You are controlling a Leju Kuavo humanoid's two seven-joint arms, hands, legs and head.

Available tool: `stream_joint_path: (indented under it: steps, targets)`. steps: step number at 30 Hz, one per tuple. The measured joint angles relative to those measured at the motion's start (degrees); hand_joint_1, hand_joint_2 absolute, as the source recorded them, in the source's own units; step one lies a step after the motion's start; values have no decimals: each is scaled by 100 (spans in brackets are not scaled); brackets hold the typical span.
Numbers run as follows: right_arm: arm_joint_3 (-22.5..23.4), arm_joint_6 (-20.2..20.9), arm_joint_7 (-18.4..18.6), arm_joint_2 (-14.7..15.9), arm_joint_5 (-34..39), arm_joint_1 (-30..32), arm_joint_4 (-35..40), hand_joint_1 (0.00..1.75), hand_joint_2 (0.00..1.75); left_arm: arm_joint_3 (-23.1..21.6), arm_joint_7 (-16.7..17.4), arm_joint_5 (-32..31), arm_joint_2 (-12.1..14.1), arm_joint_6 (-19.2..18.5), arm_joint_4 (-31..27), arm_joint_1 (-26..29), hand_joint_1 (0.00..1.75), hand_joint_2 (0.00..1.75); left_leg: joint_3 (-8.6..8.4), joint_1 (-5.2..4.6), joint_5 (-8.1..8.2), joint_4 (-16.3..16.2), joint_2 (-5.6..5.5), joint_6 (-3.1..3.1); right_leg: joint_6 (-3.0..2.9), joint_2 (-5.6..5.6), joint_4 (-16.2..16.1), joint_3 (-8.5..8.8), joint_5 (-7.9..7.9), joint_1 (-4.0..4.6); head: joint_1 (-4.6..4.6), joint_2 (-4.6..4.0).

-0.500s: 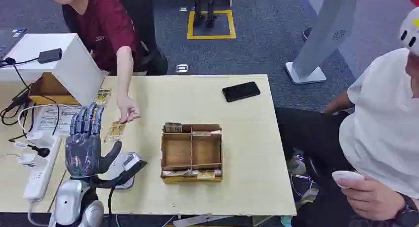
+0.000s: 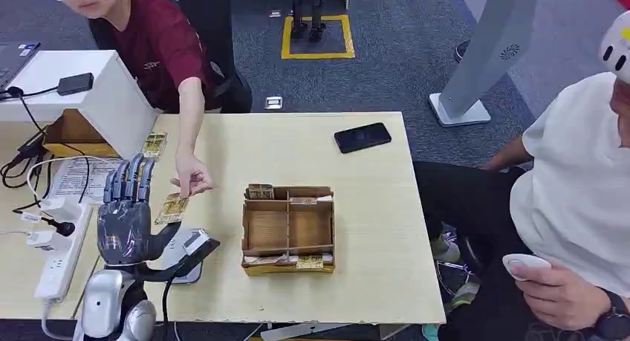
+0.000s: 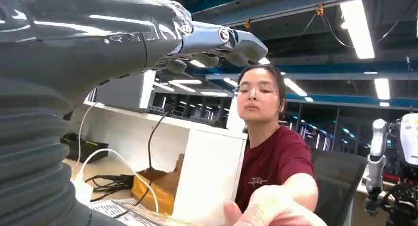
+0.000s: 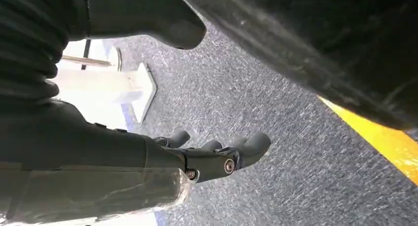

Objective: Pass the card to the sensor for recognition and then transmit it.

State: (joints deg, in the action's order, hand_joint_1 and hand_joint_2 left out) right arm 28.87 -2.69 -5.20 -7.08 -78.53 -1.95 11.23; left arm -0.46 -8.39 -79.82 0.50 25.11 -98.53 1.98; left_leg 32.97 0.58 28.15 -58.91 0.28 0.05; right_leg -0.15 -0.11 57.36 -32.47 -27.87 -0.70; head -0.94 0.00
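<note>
My left hand (image 2: 126,216) stands over the table's left front, fingers straight and apart, holding nothing. Just right of its fingertips a gold patterned card (image 2: 172,207) is held above the table, with a person's hand (image 2: 192,180) gripping its far corner. A second card (image 2: 154,144) lies further back beside the white box. The grey sensor (image 2: 187,252) with its cable sits by my left thumb. In the left wrist view my left hand (image 3: 148,44) stretches toward the person, whose hand (image 3: 271,209) is near. My right hand (image 4: 212,154) hangs over the carpet, fingers loosely curved, empty.
A cardboard tray (image 2: 288,229) with compartments holding several cards stands mid-table. A black phone (image 2: 362,137) lies at the back right. A white box (image 2: 111,96), cables and a power strip (image 2: 59,252) crowd the left. A second person (image 2: 579,207) sits at the right.
The person's hand has moved the card a little nearer to my left hand, and the person has leaned in. My left hand has barely moved.
</note>
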Motion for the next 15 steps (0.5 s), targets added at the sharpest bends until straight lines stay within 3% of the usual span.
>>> stream_joint_path:
  steps: [1,2,15]
  targets:
    - [2,-2,0,0,-2,0,6,0,175,7,0,0,-2,-2,0,0,159,175,0,0,0,0,0,0,0,0,0,0,0,0,0,0]
    - [4,-7,0,0,-2,-2,9,0,175,9,0,0,-4,-2,0,0,175,175,0,0,0,0,0,0,0,0,0,0,0,0,0,0]
    - [138,11,-11,-15,-122,-6,17,0,175,90,-199,192,-48,-44,24,0,175,175,0,0,0,0,0,0,0,0,0,0,0,0,0,0]
